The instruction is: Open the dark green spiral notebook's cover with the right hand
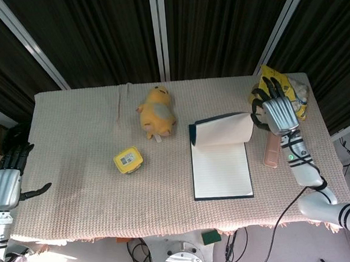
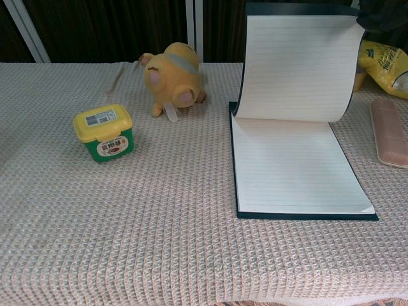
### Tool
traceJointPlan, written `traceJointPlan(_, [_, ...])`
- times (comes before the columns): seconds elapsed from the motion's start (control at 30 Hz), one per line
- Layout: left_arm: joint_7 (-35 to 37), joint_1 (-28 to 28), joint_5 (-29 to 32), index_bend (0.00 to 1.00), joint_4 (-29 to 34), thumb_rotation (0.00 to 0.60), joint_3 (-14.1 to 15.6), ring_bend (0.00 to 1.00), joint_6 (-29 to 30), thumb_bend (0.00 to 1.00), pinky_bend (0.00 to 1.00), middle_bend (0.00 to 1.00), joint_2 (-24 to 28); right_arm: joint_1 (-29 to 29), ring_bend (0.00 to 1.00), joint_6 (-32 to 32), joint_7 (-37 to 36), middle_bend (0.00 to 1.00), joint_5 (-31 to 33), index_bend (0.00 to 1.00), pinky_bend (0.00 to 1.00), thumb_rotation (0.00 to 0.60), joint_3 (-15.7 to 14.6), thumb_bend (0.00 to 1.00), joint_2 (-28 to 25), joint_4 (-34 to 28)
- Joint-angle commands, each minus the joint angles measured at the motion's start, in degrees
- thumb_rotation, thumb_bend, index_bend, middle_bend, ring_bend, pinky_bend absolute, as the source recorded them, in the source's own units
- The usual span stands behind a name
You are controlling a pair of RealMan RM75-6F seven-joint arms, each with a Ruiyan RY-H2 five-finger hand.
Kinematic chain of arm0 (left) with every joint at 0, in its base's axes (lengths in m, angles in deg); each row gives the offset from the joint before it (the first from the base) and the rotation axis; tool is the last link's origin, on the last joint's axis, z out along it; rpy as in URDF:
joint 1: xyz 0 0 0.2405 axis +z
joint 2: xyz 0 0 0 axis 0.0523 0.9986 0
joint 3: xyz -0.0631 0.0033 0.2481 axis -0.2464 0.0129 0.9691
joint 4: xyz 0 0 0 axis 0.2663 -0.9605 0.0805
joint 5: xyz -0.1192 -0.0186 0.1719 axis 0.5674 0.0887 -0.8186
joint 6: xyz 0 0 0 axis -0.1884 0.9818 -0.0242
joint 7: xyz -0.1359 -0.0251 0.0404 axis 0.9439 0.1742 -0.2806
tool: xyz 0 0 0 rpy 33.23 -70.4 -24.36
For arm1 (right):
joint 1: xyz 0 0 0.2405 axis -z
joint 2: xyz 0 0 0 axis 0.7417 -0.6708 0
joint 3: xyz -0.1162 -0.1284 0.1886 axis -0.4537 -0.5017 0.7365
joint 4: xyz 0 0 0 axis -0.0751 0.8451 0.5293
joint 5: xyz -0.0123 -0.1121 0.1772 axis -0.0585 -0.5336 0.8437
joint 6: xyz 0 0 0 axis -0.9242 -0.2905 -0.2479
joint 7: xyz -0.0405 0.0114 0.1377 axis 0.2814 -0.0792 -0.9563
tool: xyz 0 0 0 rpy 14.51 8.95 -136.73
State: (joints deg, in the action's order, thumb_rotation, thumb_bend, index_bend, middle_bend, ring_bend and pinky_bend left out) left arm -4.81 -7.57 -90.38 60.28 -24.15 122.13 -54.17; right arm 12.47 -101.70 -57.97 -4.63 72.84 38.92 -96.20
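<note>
Our left hand (image 1: 3,184) hangs off the table edge, far left of the notebook (image 1: 221,171), fingers apart and holding nothing, since the task leaves it idle. The tub (image 1: 128,159) and plush (image 1: 156,112) sit left of the notebook, out of the cover's way. Our right hand (image 1: 275,112) holds the cover (image 1: 223,129) lifted and curled over the spiral edge, baring the lined page.

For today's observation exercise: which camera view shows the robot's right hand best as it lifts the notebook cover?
The head view: the whole right hand shows beside the raised notebook cover, gripping its edge. The chest view catches only dark fingers at the top corner, above the cover.
</note>
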Motion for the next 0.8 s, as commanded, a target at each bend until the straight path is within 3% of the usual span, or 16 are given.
traceJointPlan(0.03, [0.3, -0.1, 0.5, 0.09, -0.1, 0.490, -0.1, 0.06, -0.5, 0.02, 0.16, 0.08, 0.2, -6.7, 0.00, 5.8, -0.5, 0.27, 5.0, 1.00, 0.00, 0.600, 3.8, 0.73, 3.8, 8.9])
traceJointPlan(0.37, [0.7, -0.7, 1.8, 0.09, -0.3, 0.491, -0.5, 0.06, -2.5, 0.02, 0.16, 0.08, 0.7, -20.6, 0.00, 14.6, -0.5, 0.29, 13.2, 1.00, 0.00, 0.600, 8.8, 0.71, 15.2, 35.6])
traceJointPlan(0.53, [1.0, -0.8, 2.4, 0.09, -0.7, 0.492, -0.4, 0.06, -3.5, 0.02, 0.16, 0.08, 0.8, -24.8, 0.00, 17.4, -2.0, 0.26, 15.2, 0.99, 0.00, 0.600, 9.4, 0.65, 19.9, 45.8])
traceJointPlan(0.57, [1.2, -0.8, 2.5, 0.09, -0.8, 0.492, -0.4, 0.06, -3.5, 0.02, 0.16, 0.08, 0.8, -25.3, 0.00, 18.8, -2.9, 0.20, 15.6, 0.86, 0.00, 0.600, 9.4, 0.56, 20.6, 47.0])
traceJointPlan(0.6, [1.3, -0.7, 2.6, 0.09, -0.9, 0.493, -0.4, 0.06, -3.6, 0.02, 0.16, 0.08, 0.8, -25.5, 0.00, 20.5, -3.4, 0.11, 16.1, 0.57, 0.00, 0.600, 9.4, 0.45, 20.7, 47.6])
traceJointPlan(0.63, [1.5, -0.7, 2.7, 0.09, -1.1, 0.493, -0.4, 0.06, -3.6, 0.02, 0.16, 0.08, 0.8, -25.8, 0.00, 22.3, -3.7, 0.06, 16.7, 0.37, 0.00, 0.600, 9.4, 0.37, 20.6, 48.0])
traceJointPlan(0.67, [1.6, -0.7, 2.7, 0.09, -1.3, 0.493, -0.4, 0.06, -3.6, 0.02, 0.16, 0.08, 0.8, -25.8, 0.00, 22.7, -4.1, 0.01, 16.8, 0.11, 0.00, 0.600, 9.4, 0.26, 20.5, 47.9])
traceJointPlan(0.7, [1.7, -0.6, 2.8, 0.08, -1.4, 0.492, -0.4, 0.06, -3.6, 0.02, 0.16, 0.08, 0.8, -25.7, 0.00, 22.5, -4.7, 0.00, 16.7, 0.02, 0.00, 0.600, 9.2, 0.21, 20.2, 47.7])
traceJointPlan(0.8, [2.0, -0.6, 2.7, 0.09, -1.8, 0.490, -0.5, 0.06, -3.5, 0.02, 0.16, 0.08, 0.6, -24.4, 0.00, 20.4, -7.4, 0.00, 15.1, 0.00, 0.00, 0.600, 8.1, 0.10, 18.5, 44.8])
